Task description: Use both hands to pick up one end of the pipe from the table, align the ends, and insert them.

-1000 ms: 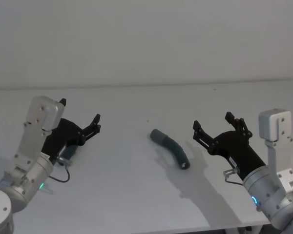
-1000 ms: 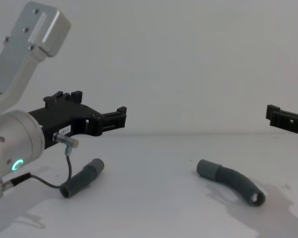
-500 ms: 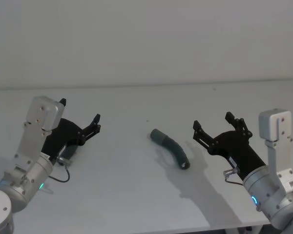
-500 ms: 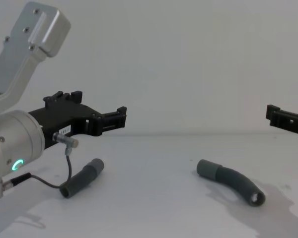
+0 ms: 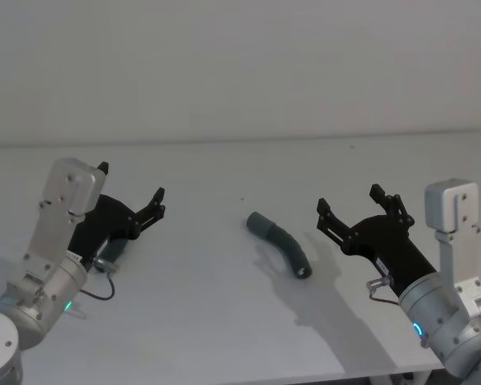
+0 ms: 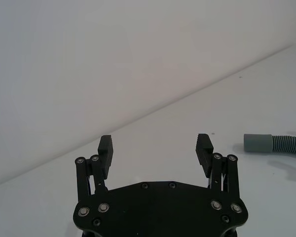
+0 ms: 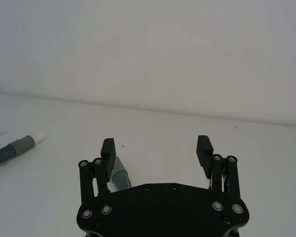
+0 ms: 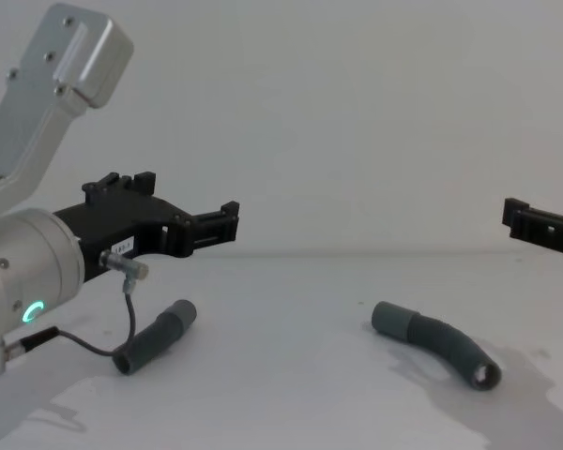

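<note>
The curved pipe piece (image 5: 279, 245) lies flat mid-table (image 5: 224, 321), its smooth cuff (image 8: 391, 320) toward the far side and its open socket end (image 8: 485, 375) facing near and right. The straighter piece (image 8: 155, 337) rests well off to the left, white plug tip (image 7: 39, 136) showing. Above it hovers the left gripper (image 5: 131, 183), fingers spread wide, empty. The right gripper (image 5: 349, 199) hangs to the right of the curved piece, also spread wide, gripping nothing.

likely a robotics lab. plain white table (image 5: 216, 321) against bare white wall (image 5: 240, 64). silver-grey robot arms (image 5: 50, 269) at near edge.
</note>
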